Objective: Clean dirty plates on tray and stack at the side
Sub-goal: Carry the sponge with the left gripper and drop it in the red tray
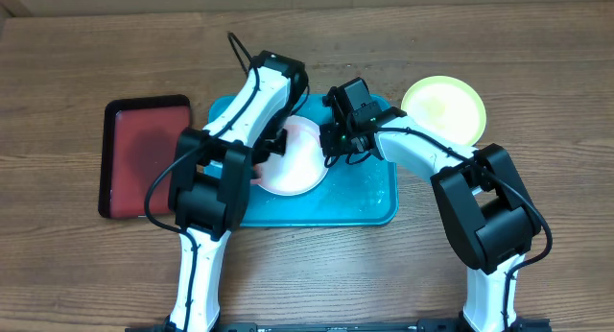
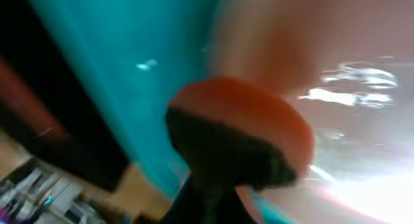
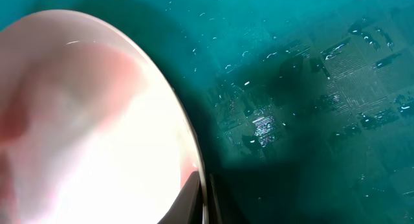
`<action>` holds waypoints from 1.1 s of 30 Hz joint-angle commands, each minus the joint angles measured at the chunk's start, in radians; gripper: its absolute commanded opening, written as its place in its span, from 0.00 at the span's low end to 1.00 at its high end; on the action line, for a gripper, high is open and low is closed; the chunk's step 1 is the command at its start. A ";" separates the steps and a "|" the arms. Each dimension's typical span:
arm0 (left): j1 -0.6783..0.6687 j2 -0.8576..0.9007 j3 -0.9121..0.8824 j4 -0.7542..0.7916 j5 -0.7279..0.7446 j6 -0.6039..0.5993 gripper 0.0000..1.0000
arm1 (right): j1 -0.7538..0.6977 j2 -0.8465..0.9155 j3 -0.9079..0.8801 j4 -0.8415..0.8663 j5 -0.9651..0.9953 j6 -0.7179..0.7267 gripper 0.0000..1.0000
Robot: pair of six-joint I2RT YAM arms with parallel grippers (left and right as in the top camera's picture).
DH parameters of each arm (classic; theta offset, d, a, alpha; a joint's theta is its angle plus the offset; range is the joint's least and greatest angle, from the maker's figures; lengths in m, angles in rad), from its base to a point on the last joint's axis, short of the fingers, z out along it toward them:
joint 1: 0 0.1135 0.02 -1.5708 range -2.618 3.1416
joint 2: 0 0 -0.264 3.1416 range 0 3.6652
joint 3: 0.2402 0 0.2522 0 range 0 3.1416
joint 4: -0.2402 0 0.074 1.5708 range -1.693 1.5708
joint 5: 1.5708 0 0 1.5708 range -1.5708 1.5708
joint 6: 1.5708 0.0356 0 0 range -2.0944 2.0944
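A white plate (image 1: 295, 161) sits over the turquoise tray (image 1: 369, 193), and the right wrist view shows it close up as a white plate (image 3: 84, 120) with a pinkish tinge. My right gripper (image 1: 332, 146) is shut on the plate's right rim, one fingertip on each side of the edge, seen as my right gripper (image 3: 206, 201) in its wrist view. My left gripper (image 1: 272, 148) is at the plate's left side, shut on an orange-topped black scrubber (image 2: 240, 134) close against the plate's face. That view is blurred. A lime-green plate (image 1: 443, 109) lies on the table right of the tray.
A dark red tray with a black rim (image 1: 146, 157) lies on the wooden table left of the turquoise tray. The bare tray floor (image 3: 310, 101) right of the plate is wet with droplets. Both arms cross above the tray's back half.
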 commanded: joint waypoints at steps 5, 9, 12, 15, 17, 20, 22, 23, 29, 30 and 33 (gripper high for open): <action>0.034 -0.043 0.204 -0.111 -0.209 -0.259 0.04 | -0.006 0.043 -0.022 -0.021 0.063 0.000 0.05; 0.060 -0.130 0.285 -0.097 -0.179 -0.254 0.04 | -0.006 0.043 -0.022 -0.030 0.063 0.000 0.05; 0.108 -0.205 0.315 -0.054 -0.100 -0.194 0.04 | -0.006 0.043 -0.022 -0.030 0.063 0.000 0.05; 0.188 -0.270 0.315 0.002 0.002 -0.134 0.04 | -0.006 0.043 -0.022 -0.027 0.063 0.000 0.05; 0.259 -0.290 0.315 0.026 0.076 -0.101 0.04 | -0.006 0.043 -0.022 -0.023 0.063 0.000 0.05; 0.376 -0.283 0.307 0.037 0.188 -0.058 0.04 | -0.006 0.043 -0.022 -0.019 0.063 0.000 0.05; 0.450 -0.273 0.274 0.047 0.266 -0.029 0.04 | -0.006 0.043 -0.022 -0.019 0.063 0.000 0.05; 0.481 -0.266 0.254 0.053 0.299 -0.011 0.04 | -0.006 0.043 -0.022 -0.019 0.063 0.000 0.05; 0.631 -0.200 0.076 0.155 0.430 0.059 0.04 | -0.006 0.043 -0.022 -0.020 0.063 0.000 0.05; 0.645 -0.190 0.055 0.167 0.443 0.056 0.04 | -0.006 0.043 -0.022 -0.020 0.063 0.000 0.05; 0.677 -0.153 0.011 0.195 0.456 0.056 0.04 | -0.006 0.043 -0.022 -0.020 0.063 0.000 0.05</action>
